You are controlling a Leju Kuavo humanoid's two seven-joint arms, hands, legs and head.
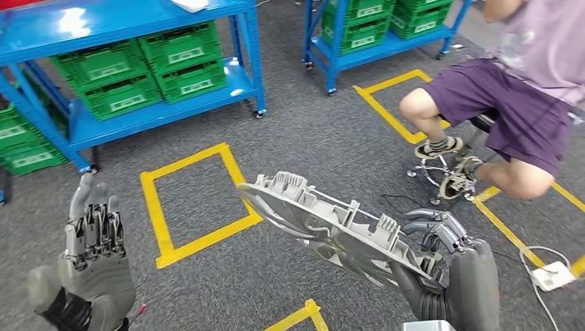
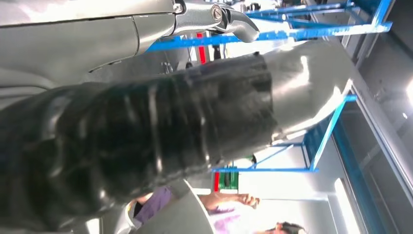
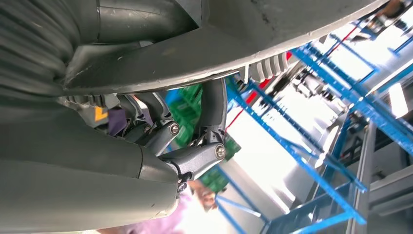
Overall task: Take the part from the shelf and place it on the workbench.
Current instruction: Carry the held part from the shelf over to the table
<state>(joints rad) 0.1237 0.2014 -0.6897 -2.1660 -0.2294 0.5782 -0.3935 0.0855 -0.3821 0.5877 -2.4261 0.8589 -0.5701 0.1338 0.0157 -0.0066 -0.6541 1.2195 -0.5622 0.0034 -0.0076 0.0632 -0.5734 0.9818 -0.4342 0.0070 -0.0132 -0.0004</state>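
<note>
A large flat grey cast part (image 1: 331, 224) with ribs and tabs along its rim juts out over the carpet, tilted, in the head view. My right hand (image 1: 445, 258) grips it at its near right end, fingers curled over the edge. The right wrist view looks along the part's underside (image 3: 234, 48), with my fingers (image 3: 195, 156) hooked against it. My left hand (image 1: 93, 241) is raised at the lower left with fingers upright and apart, holding nothing. My left thumb (image 2: 146, 122) shows close up in the left wrist view.
Blue shelves (image 1: 124, 27) with green crates (image 1: 183, 62) stand at the back left, another blue rack (image 1: 376, 34) at the back right. Yellow tape squares (image 1: 196, 207) mark the grey carpet. A person (image 1: 510, 96) sits on a stool at the right. A white power strip (image 1: 552, 276) lies on the floor.
</note>
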